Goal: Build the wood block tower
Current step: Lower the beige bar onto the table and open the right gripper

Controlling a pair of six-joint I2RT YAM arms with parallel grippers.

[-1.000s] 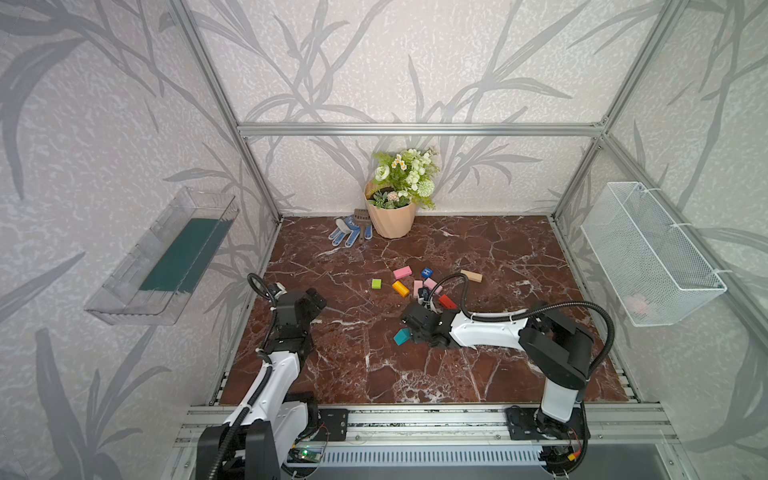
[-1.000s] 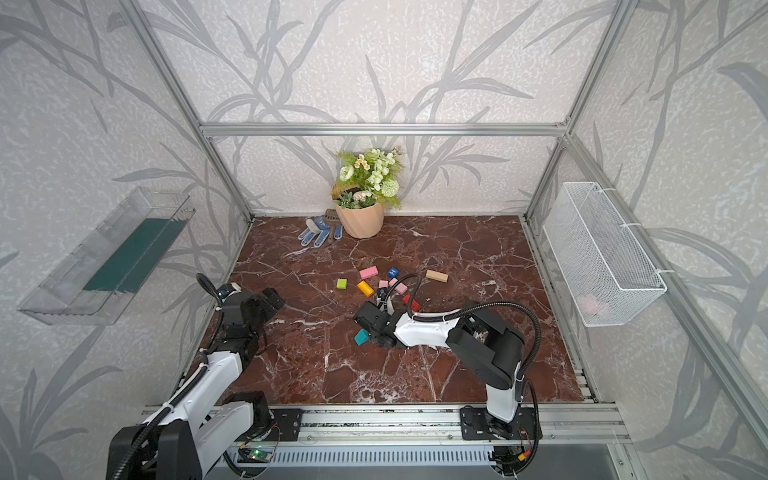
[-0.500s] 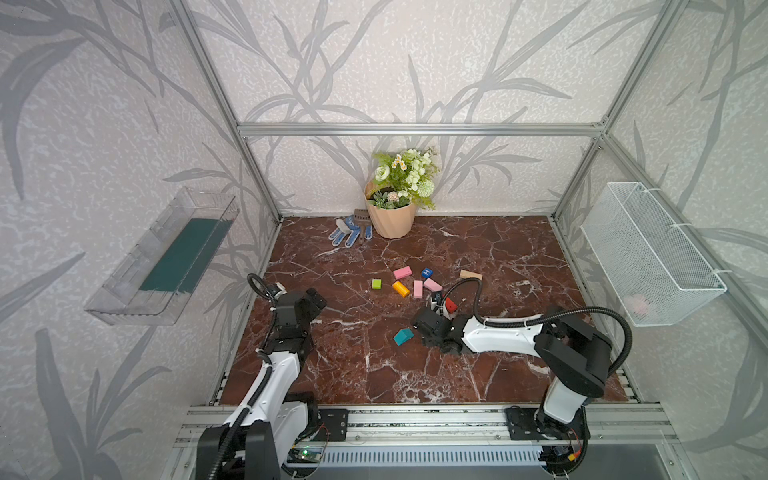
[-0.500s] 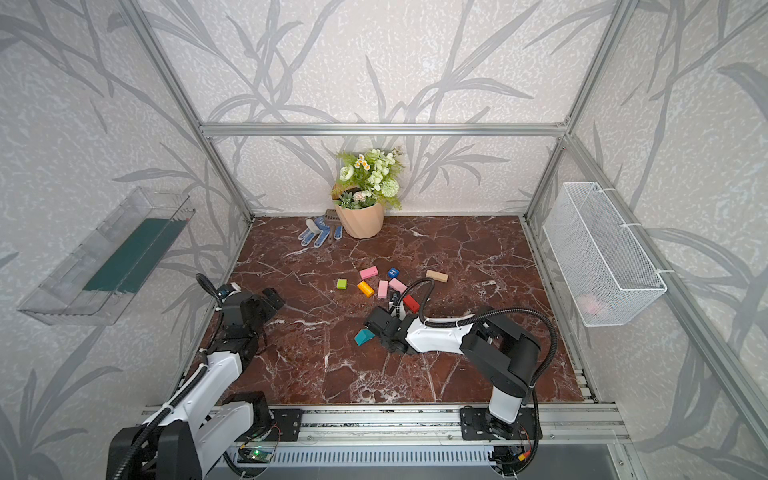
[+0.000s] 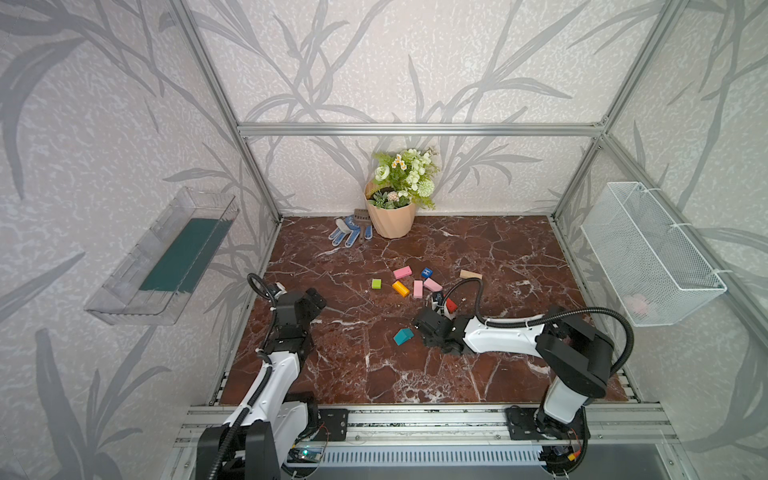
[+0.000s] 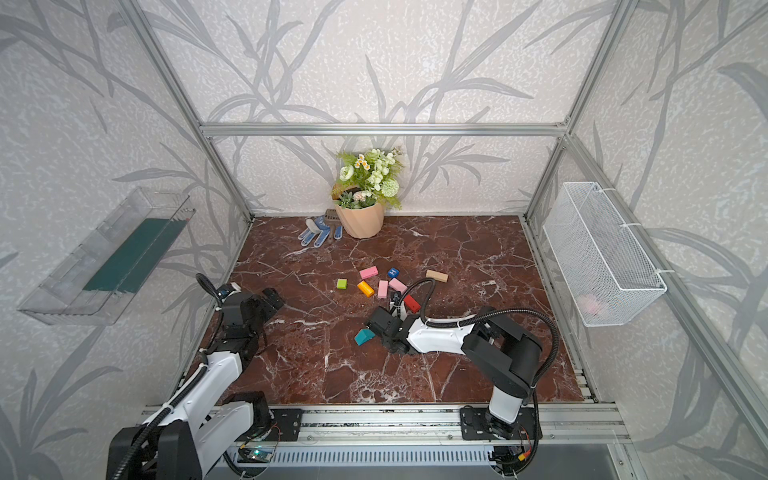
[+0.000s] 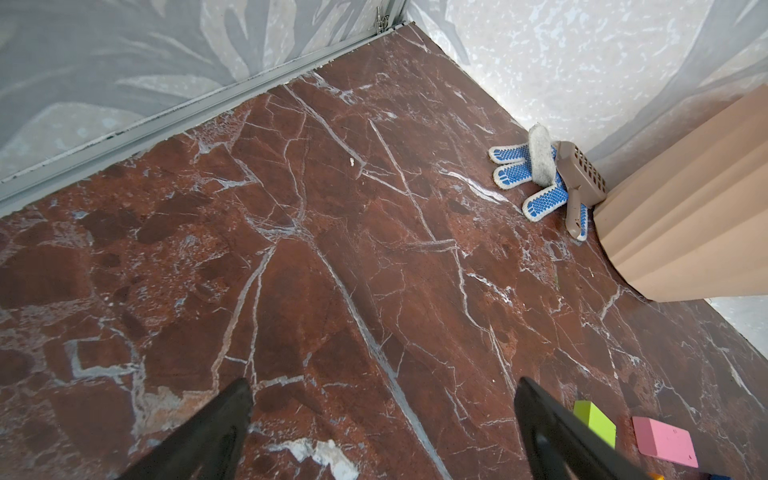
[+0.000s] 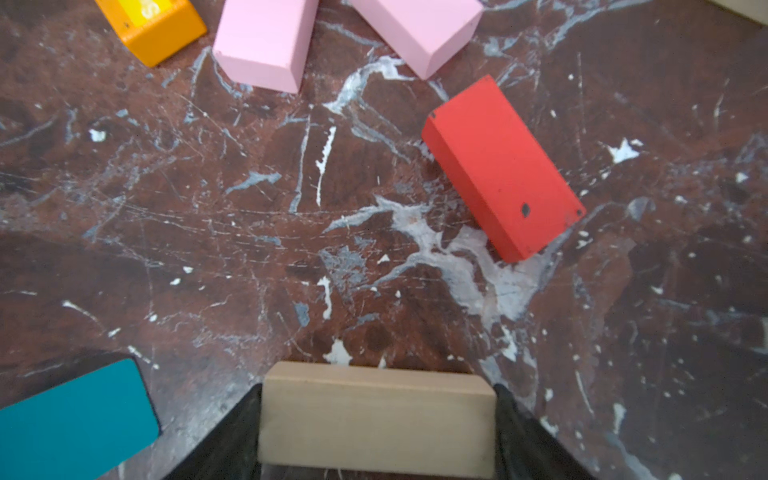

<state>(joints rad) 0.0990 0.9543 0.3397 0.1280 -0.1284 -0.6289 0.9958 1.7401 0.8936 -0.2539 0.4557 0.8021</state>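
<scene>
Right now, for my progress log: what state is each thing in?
right gripper, shut on tan block
left gripper, open, empty
teal house piece, lying loose, untouched
red block, lying flat, loose
pink blocks, flat, unstacked
orange block, flat, unstacked
green cube, standing alone

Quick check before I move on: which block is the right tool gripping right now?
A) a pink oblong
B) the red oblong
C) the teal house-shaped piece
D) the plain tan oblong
D: in the right wrist view the tan block sits clamped between the two fingers of the right tool, while the red block and the teal piece lie loose, apart from it.
</scene>
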